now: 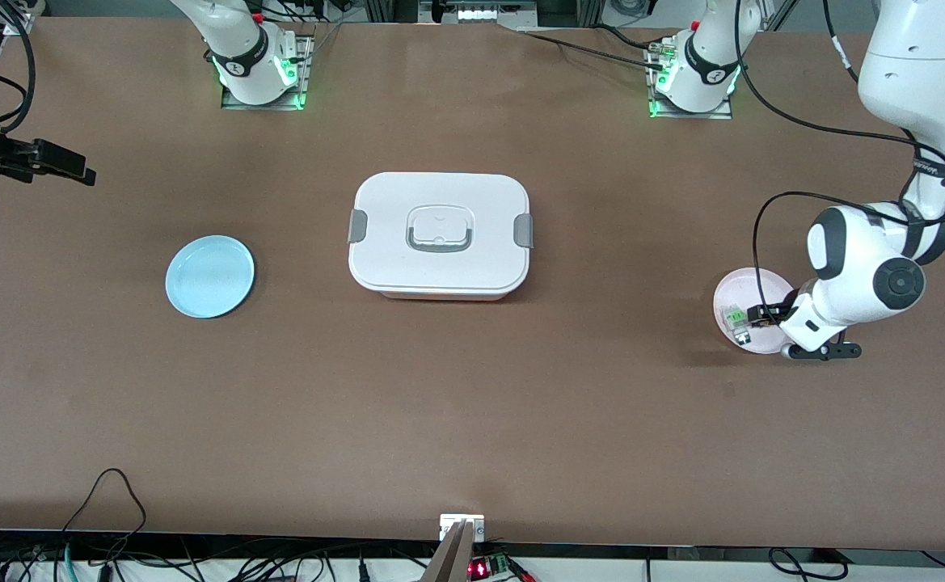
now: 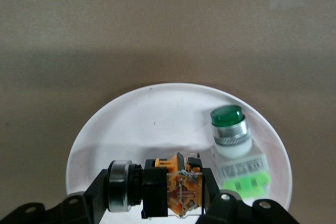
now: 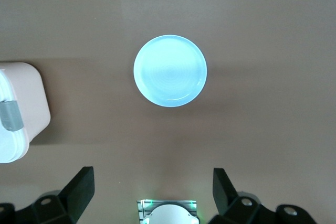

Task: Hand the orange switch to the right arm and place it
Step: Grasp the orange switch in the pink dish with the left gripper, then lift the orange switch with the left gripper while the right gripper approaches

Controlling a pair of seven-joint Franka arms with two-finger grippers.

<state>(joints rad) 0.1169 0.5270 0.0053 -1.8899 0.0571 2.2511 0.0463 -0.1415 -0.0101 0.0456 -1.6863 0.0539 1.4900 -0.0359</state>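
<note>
The orange switch [image 2: 170, 187], a black body with an orange end and a silver ring, lies on its side on the pale pink plate [image 2: 157, 108]. My left gripper [image 2: 157, 195] is shut on it, one finger at each end. In the front view that gripper [image 1: 763, 315] is low over the plate [image 1: 751, 283] at the left arm's end of the table, and it mostly hides the switch. My right gripper [image 3: 152, 187] hangs open and empty, high over the right arm's end of the table [image 1: 76, 171].
A clear-and-green switch [image 2: 233, 142] lies on the same pink plate, right beside the orange one [image 1: 735, 318]. A light blue plate [image 1: 210, 276] sits toward the right arm's end. A white lidded box [image 1: 440, 234] stands mid-table.
</note>
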